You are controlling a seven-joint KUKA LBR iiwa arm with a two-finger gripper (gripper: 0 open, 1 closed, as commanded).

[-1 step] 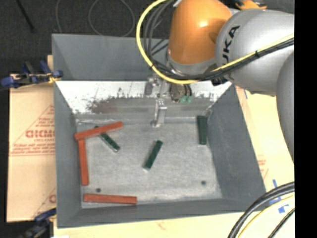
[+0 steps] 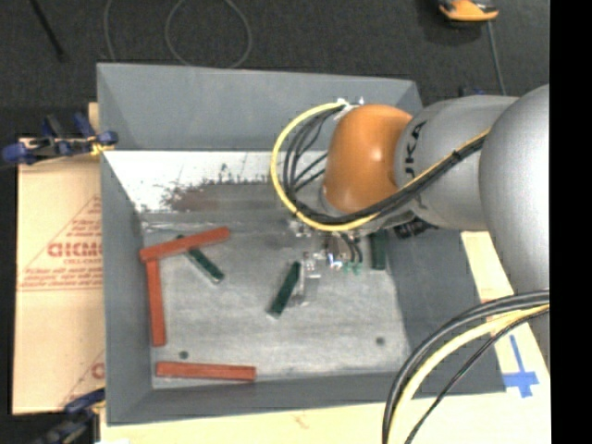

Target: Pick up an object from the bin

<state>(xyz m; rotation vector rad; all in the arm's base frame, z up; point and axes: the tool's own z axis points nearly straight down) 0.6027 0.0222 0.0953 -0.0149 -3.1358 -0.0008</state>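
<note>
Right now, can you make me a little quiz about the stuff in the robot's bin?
1. How many red sticks lie in the bin?
2. True or false: the claw hangs over the bin's left wall.
3. Which thing lies nearest the claw? A) the dark green stick in the middle B) the red one along the front wall C) the red one at the left

Key: 1) three. 2) false, it hangs near the middle. 3) A.
</note>
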